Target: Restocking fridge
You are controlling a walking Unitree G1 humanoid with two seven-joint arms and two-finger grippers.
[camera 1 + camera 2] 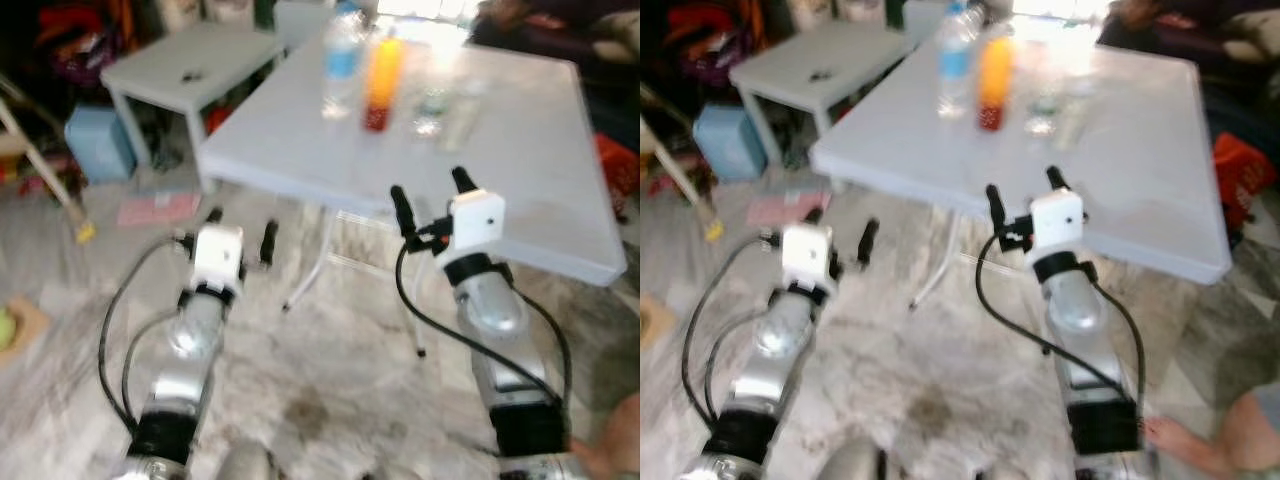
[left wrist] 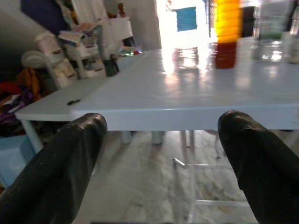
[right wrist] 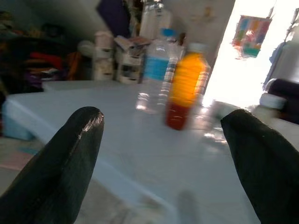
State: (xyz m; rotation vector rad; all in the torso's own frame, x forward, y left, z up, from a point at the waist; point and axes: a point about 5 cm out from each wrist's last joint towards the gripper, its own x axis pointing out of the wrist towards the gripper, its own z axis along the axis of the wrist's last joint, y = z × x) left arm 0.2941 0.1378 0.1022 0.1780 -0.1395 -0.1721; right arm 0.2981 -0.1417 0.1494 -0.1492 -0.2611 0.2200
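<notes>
The white desk (image 1: 520, 170) is seen ahead, its near edge running from 9 o'clock toward 4 o'clock, with open marble floor (image 1: 330, 380) below it. The right hand (image 1: 432, 205) is raised at the near edge, fingers spread wide, nothing held. The left hand (image 1: 240, 232) is held lower, short of the desk's near corner over the floor, fingers also apart and empty. At the desk's far side, around 12 o'clock, an orange juice bottle (image 1: 382, 78) is stood upright just beside a clear water bottle (image 1: 341, 62) with a blue label. A smaller white side table (image 1: 190, 60) is seen at 10 o'clock, with a blue bin (image 1: 98, 140) beside it. A person's bare foot (image 1: 1200, 440) is seen on the floor at 5 o'clock.
</notes>
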